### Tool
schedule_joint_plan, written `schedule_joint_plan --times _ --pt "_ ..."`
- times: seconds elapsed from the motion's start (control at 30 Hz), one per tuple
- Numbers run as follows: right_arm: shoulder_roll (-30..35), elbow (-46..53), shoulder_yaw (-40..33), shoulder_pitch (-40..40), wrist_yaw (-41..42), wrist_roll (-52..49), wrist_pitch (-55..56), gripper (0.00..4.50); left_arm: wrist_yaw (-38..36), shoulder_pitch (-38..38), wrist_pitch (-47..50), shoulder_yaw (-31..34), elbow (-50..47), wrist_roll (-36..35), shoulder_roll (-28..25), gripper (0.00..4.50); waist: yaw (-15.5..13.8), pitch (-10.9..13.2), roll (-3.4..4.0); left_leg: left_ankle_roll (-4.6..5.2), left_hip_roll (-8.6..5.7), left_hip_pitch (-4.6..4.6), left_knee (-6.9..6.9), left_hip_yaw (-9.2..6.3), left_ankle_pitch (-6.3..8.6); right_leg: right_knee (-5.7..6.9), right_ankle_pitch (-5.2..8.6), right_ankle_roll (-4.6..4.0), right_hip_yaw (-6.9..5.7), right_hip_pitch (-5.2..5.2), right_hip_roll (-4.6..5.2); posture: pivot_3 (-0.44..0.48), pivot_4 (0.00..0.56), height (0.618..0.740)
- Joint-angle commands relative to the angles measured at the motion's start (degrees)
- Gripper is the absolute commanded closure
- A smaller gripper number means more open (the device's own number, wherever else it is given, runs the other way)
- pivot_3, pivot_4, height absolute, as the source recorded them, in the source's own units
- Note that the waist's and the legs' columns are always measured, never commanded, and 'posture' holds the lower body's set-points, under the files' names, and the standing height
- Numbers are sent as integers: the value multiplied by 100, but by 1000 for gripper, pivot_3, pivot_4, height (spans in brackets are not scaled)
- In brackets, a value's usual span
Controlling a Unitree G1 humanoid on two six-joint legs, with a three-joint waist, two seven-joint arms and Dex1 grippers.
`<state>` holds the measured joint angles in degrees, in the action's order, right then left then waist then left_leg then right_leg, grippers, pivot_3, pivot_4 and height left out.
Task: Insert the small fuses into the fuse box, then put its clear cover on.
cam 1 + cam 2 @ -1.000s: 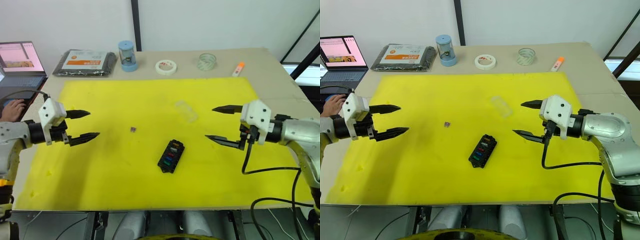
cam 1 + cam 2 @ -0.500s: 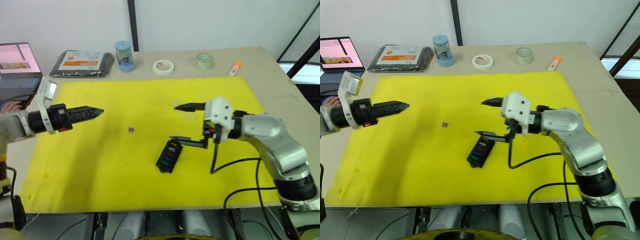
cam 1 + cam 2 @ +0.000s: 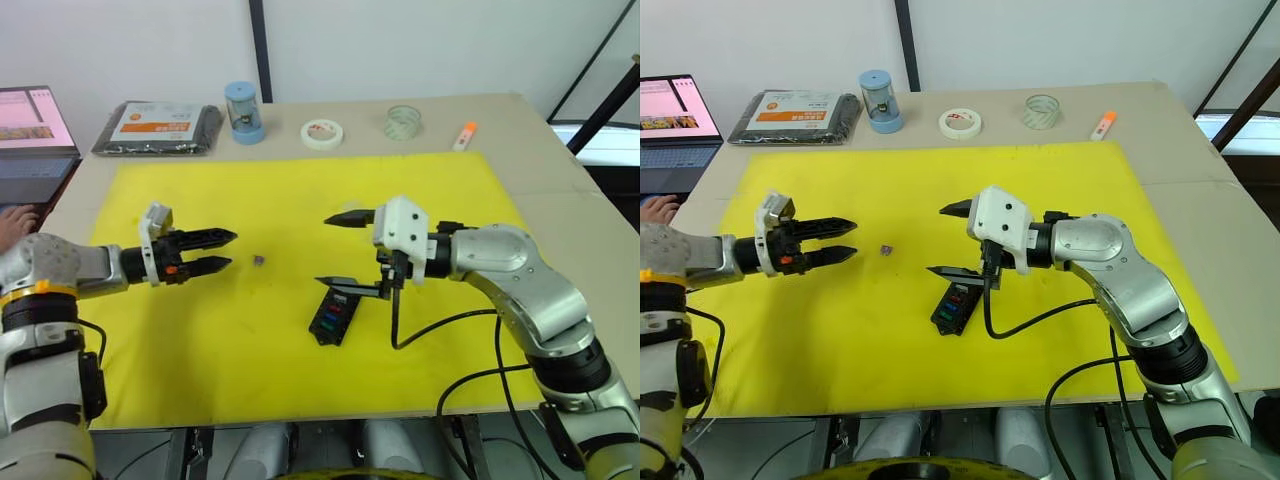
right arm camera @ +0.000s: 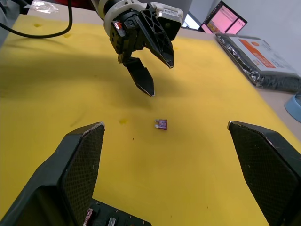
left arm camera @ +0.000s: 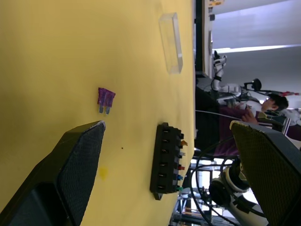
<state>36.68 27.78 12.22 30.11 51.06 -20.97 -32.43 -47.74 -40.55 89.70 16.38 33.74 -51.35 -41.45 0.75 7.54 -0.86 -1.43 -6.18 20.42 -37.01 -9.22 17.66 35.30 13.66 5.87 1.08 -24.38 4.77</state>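
— Fuse position? 
— One purple fuse (image 3: 259,260) lies loose on the yellow mat, just beyond the fuse box (image 3: 334,313), towards the left gripper (image 3: 222,250).
— Nearer arm? 
— Left; its fingers are spread, empty, pointing at it. Right gripper (image 3: 338,251) gapes empty over the box.

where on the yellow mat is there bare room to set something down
The yellow mat is bare along its near edge, in front of the fuse box, and along its far edge below the tape rolls. The middle is crowded: left claw, purple fuse, fuse box and right claw.
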Motion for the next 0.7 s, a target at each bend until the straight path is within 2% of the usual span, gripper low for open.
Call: schedule_joint_plan --times 0.03,0.27,0.5,0.7 --pt "38 252 -171 120 -57 -66 -78 57 -32 15 -289 -63 -60 157 208 0 -8 0 0 0 0 0 0 0 0 0 0 0 0 1 1 0 150 740" --pt "76 393 -247 51 -102 -163 -239 57 -212 124 -499 -281 -44 404 464 0 -7 -1 -1 0 -1 1 0 1 0 0 0 0 1 0 13 0 150 740" --pt "126 440 -299 -35 -80 -170 -254 57 -62 -123 -690 -158 401 634 869 0 -80 -2 -2 0 -11 -1 -4 -1 0 0 0 0 -3 8 22 0 150 740" --pt "119 521 -344 -101 -135 -190 -308 57 27 -177 -674 -161 415 703 1113 0 -154 -4 -3 0 -14 -2 -5 0 0 -1 0 0 -3 10 23 0 150 740"
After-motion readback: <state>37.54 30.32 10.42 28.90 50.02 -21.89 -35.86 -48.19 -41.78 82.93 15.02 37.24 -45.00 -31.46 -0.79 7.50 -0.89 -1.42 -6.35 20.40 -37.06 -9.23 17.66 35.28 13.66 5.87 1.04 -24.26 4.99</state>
